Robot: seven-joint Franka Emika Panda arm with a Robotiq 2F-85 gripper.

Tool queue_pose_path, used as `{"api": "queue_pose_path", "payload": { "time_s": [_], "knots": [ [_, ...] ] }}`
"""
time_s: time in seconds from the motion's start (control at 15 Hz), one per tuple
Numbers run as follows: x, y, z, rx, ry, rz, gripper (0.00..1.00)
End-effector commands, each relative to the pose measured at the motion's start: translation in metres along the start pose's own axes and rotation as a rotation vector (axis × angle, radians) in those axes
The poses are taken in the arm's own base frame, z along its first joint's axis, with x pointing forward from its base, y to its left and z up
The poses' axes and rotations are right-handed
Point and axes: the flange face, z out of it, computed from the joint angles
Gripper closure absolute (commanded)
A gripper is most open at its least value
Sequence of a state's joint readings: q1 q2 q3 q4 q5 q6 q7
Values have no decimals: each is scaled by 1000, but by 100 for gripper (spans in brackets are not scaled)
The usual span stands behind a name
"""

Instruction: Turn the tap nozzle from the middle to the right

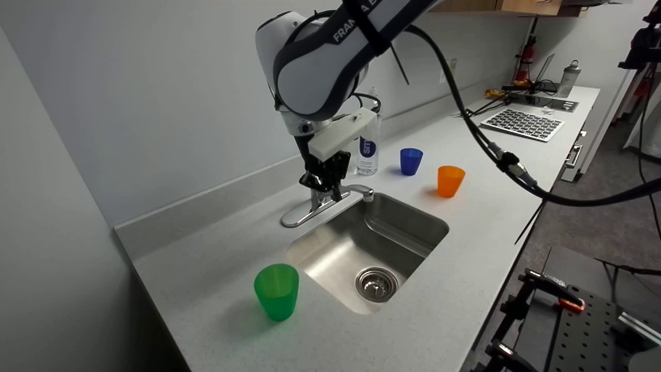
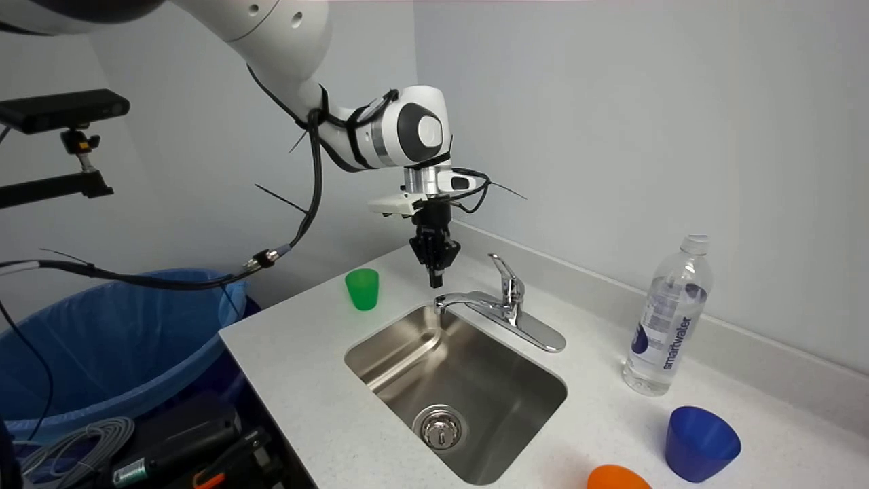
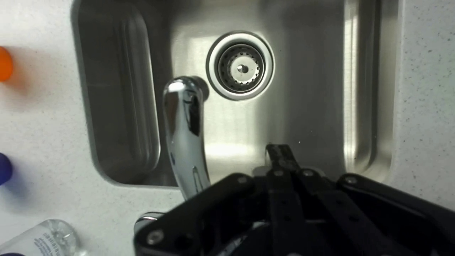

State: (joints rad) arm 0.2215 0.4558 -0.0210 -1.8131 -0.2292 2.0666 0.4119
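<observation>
The tap nozzle is a curved chrome spout (image 1: 363, 190) that reaches out over the sink; it also shows in an exterior view (image 2: 456, 299) and in the wrist view (image 3: 187, 145). The upright lever handle (image 2: 509, 278) and flat base plate (image 2: 540, 334) stand behind the sink. My gripper (image 3: 279, 151) points down and is shut with nothing in it. In the wrist view its fingertips are to the right of the nozzle, with a gap between. It also shows in both exterior views (image 1: 336, 195) (image 2: 436, 280), near the spout. Its linkage hides the nozzle's root in the wrist view.
The steel sink (image 2: 468, 414) lies below the spout. A green cup (image 2: 362, 289) stands on the counter on one side. A clear bottle (image 2: 669, 319), a blue cup (image 2: 699, 445) and an orange cup (image 1: 450, 182) stand on the other. A wall rises behind the faucet.
</observation>
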Motion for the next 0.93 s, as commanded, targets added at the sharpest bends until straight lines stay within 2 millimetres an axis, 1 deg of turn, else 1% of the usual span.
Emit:
{"api": "queue_pose_path", "payload": {
  "time_s": [0.0,0.2,0.6,0.87],
  "knots": [
    [-9,22,-9,-47,-29,42,100],
    [-12,31,-3,-64,-55,55,100],
    [-20,34,15,-97,-73,47,100],
    [-19,45,12,-93,-79,76,100]
  ]
}}
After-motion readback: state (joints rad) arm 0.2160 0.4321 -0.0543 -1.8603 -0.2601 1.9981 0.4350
